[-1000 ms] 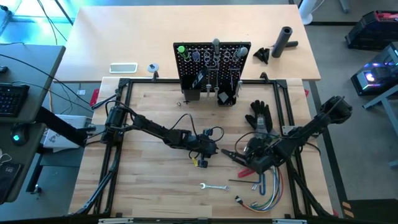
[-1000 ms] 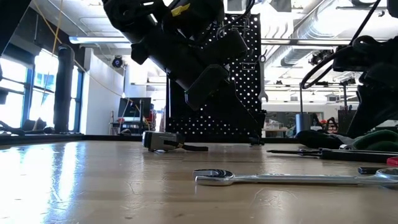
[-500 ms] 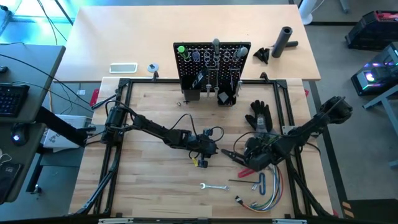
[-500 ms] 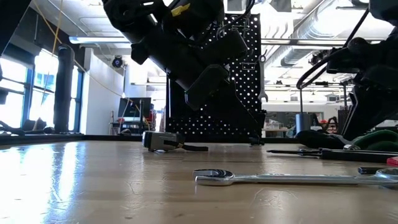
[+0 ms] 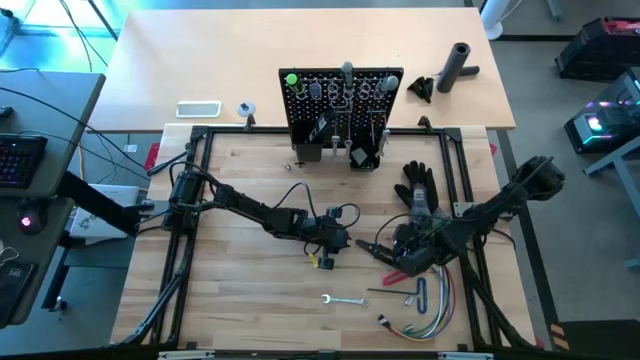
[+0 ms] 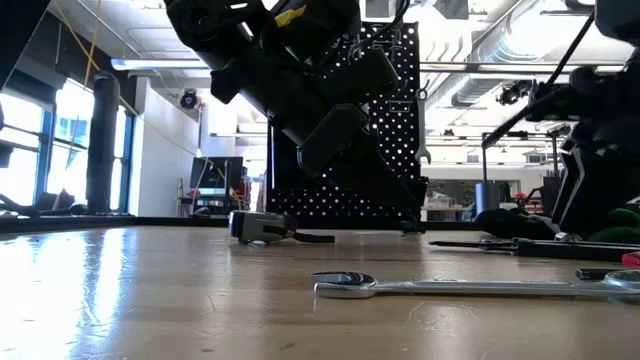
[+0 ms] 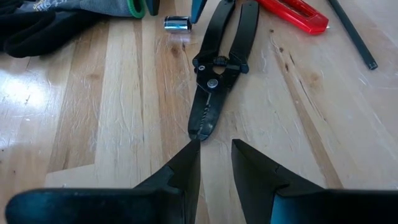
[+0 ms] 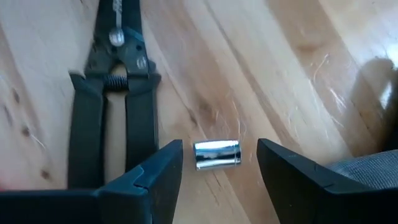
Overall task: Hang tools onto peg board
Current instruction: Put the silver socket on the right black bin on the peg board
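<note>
**Both claws low over the black pliers, nothing gripped**

Left claw (image 7: pixel 216 163): fingers parted a little, narrow gap, empty. Its tips sit just short of the nose of the black pliers (image 7: pixel 217 68), which lie flat on the wooden surface (image 5: pixel 250 300), handles pointing away from it.

Right claw (image 8: pixel 219 163): about half open, empty. A small silver socket (image 8: pixel 216 154) lies on the wood between its fingers, not touched. The pliers' handles and spring are just beside it; black glove (image 5: pixel 417 185) at the edge of that view.

Red-handled tool (image 7: pixel 292 11) lies beside the pliers' handles. Silver wrench (image 5: pixel 343 299) sits alone on the near part of the surface, well apart from both claws. Bundle of coloured wires (image 5: pixel 425 318) near the right front corner.

Peg board (image 5: pixel 343 105) stands upright at the far edge, several tools already on its hooks, green-handled screwdriver (image 5: pixel 291 80) at its top left.

No readable brands, labels or writing on any tool or on the board.
</note>
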You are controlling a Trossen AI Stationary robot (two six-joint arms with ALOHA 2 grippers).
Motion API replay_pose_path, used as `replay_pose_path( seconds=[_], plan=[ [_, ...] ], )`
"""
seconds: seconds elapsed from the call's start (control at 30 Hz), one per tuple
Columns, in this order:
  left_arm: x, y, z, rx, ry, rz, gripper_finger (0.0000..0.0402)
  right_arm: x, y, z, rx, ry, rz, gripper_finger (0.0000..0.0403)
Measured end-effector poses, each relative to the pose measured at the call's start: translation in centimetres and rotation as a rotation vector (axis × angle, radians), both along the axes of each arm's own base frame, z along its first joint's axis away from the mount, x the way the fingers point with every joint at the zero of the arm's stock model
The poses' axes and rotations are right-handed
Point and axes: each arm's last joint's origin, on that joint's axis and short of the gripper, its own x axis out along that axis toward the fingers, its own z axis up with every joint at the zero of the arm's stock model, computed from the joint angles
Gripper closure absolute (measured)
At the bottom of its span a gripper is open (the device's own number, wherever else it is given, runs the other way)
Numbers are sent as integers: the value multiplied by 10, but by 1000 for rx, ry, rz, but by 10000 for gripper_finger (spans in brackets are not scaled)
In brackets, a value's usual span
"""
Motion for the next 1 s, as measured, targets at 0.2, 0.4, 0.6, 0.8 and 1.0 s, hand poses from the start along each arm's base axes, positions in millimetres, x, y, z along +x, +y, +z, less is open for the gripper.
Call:
replay_pose_path(
  seconds=[0.2, 0.4, 0.6, 0.8, 1.0],
  plan=[
    [0, 0, 0, 0, 0, 0, 316, 2, 2, -13, -10, 63, 11, 199],
    [0, 0, 0, 0, 0, 0, 316, 5, 4, -16, -22, 56, 12, 223],
    [0, 0, 0, 0, 0, 0, 316, 4, 3, -16, -25, 62, 19, 275],
    [0, 0, 0, 4, 5, -2, 316, 4, 3, -16, -24, 59, 10, 307],
    [-4, 2, -4, 40, 56, 20, 316, 5, 3, -16, -6, 37, -28, 306]
  ],
)
